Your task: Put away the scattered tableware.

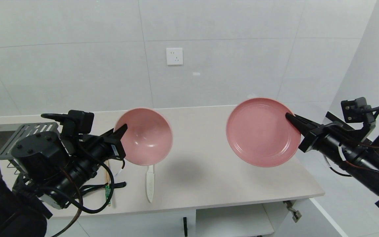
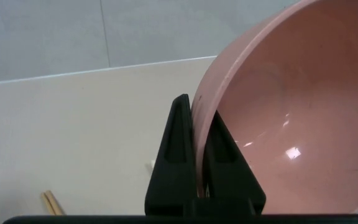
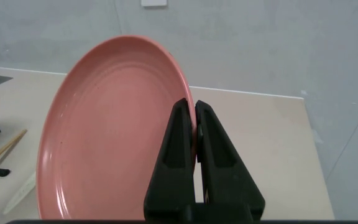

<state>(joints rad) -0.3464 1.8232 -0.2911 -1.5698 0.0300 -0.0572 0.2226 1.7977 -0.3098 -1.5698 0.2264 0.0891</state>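
**Bowl and plate both held up above the desk**

The left fingers (image 1: 120, 130) are closed narrowly on the rim of a round pink plastic bowl (image 1: 148, 136), one finger inside the wall and one outside, as the left wrist view shows. The bowl hangs clear of the pale beige desk (image 1: 209, 177), tipped on its side so that its hollow faces the robot, over the left half of the desk.

The right fingers (image 1: 296, 121) pinch the edge of a round pink plastic plate (image 1: 260, 131) in the same way, nearly shut with only the rim between them. The plate is also off the desk, standing almost on edge with its ringed face turned to the robot, above the right half of the desk. Bowl and plate are well apart, with bare desk between them.

On the desk beneath the bowl lies a white knife (image 1: 149, 184), its tip pointing to the front edge. Just beside it, toward the left arm, lies a pair of light wooden chopsticks (image 3: 8, 145). A grey metal dish rack (image 1: 28, 130) stands at the desk's far left end. A white wall socket (image 1: 174, 56) sits on the tiled wall behind.
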